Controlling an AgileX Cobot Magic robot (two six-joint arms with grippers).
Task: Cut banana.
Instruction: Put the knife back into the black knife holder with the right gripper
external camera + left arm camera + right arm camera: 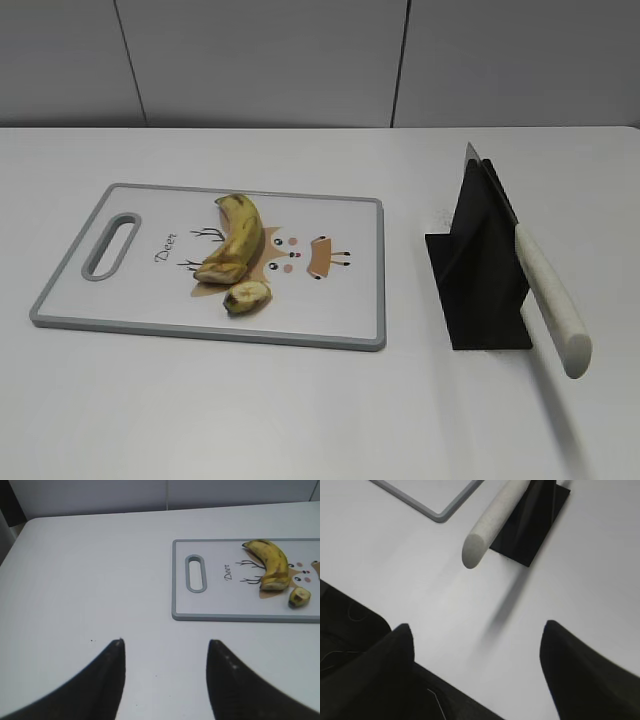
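Observation:
The long yellow banana [238,238] with brown bruises lies on the cutting board [330,300], next to a short cut stub [247,296]. Both show in the left wrist view: the banana [272,565] and the stub [299,596]. A knife with a white handle [552,300] rests in a black stand [480,270]; the right wrist view shows the handle end [490,525]. My left gripper [165,645] is open and empty above bare table, left of the board. My right gripper [477,630] is open and empty, short of the knife handle. Neither gripper shows in the exterior view.
The board [210,605] has a handle slot [195,573] at its left end and a deer drawing. The white table's near edge and dark floor [350,630] show in the right wrist view. A grey panelled wall [300,60] stands behind the table.

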